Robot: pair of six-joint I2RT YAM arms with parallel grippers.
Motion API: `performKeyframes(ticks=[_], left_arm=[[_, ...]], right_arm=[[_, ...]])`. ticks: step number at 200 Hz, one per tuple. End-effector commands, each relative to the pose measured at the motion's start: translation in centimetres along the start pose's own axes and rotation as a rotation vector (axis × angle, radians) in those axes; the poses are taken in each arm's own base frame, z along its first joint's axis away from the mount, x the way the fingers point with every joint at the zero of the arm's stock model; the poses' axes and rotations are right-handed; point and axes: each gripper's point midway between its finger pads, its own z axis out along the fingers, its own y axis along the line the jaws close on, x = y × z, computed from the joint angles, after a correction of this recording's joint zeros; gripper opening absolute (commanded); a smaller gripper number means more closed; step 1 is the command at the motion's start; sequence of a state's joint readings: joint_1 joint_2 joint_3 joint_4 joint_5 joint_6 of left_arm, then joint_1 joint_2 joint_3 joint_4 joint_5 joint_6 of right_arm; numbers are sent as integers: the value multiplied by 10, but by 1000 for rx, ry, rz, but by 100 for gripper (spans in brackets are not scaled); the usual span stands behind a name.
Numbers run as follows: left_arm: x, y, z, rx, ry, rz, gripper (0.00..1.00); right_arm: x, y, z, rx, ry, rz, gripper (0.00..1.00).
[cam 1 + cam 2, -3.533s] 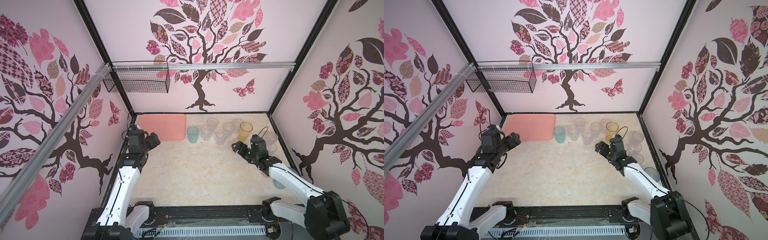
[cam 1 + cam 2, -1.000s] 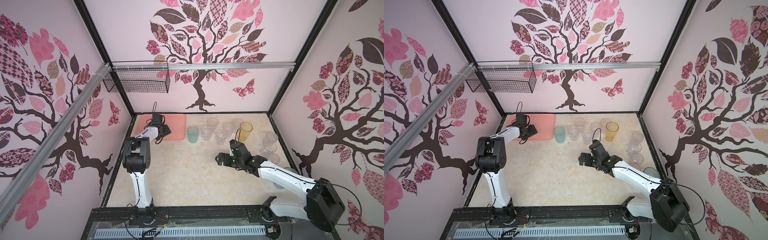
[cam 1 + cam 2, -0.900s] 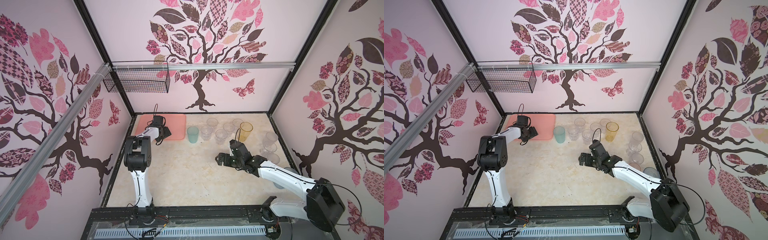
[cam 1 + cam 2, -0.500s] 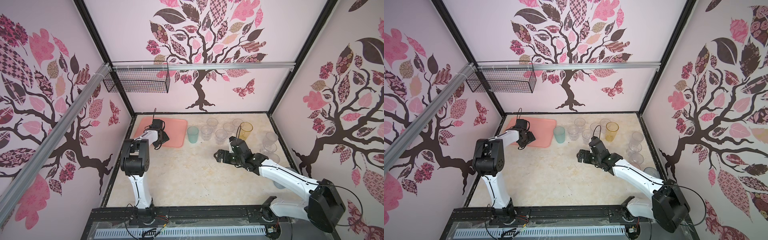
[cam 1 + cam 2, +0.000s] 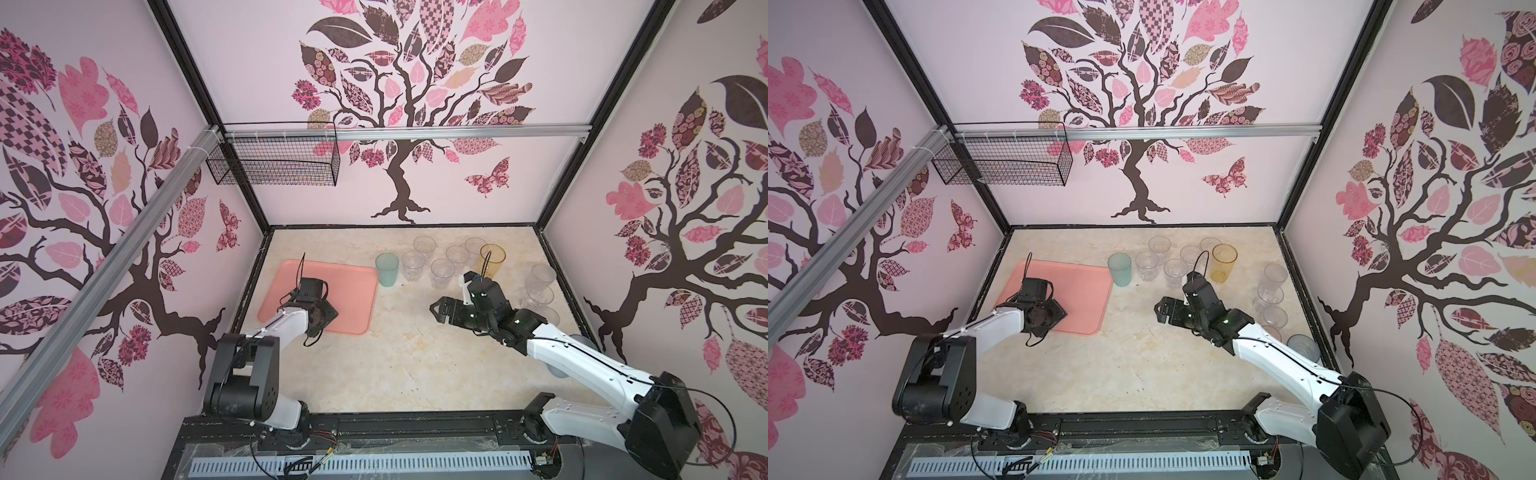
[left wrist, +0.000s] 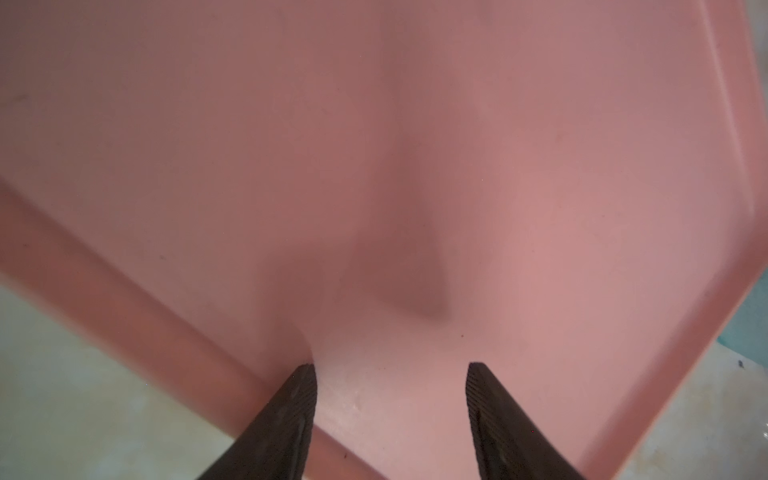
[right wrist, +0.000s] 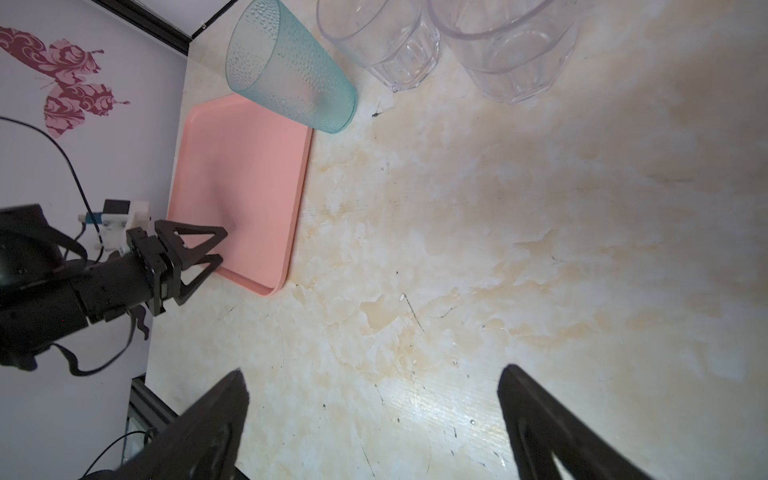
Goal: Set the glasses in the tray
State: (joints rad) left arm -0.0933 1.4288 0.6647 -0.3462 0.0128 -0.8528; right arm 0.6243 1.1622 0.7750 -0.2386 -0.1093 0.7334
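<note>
Mind the teal glass point(image 5: 387, 270).
Your left claw point(image 7: 218, 247) drags the tray point(image 5: 353, 299), right claw point(image 7: 374, 374) gapes empty; a tug could knock that glass.

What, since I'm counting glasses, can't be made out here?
- Glasses by the right wall: nearest ones partly behind the right arm, both top views.
- Left gripper's contact with the tray: under its wrist from above, blurred in left wrist view.
- Two clear glasses: cropped by right wrist view's edge.
</note>
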Motion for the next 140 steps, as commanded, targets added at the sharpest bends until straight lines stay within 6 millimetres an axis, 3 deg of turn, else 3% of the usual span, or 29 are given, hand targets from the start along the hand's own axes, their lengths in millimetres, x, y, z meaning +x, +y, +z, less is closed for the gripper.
performKeyframes(ticks=[1,43,73,108,120,140], left_arm=[[51,45,1,-92,128,-77,62],[58,70,-16,-72,21,-155,62],[48,68,-37,-79,-30,-87,63],[37,51,-62,-14,-64,1,68],[32,44,-71,10,-85,39,69],[24,34,-84,49,-137,90,69]], right_arm=[[12,2,2,6,31,18,94],[41,-2,23,63,46,26,91],[64,26,44,107,67,-70,89],[88,55,78,150,120,-154,82],[94,64,91,153,135,-173,76],[100,74,115,171,152,-214,56]])
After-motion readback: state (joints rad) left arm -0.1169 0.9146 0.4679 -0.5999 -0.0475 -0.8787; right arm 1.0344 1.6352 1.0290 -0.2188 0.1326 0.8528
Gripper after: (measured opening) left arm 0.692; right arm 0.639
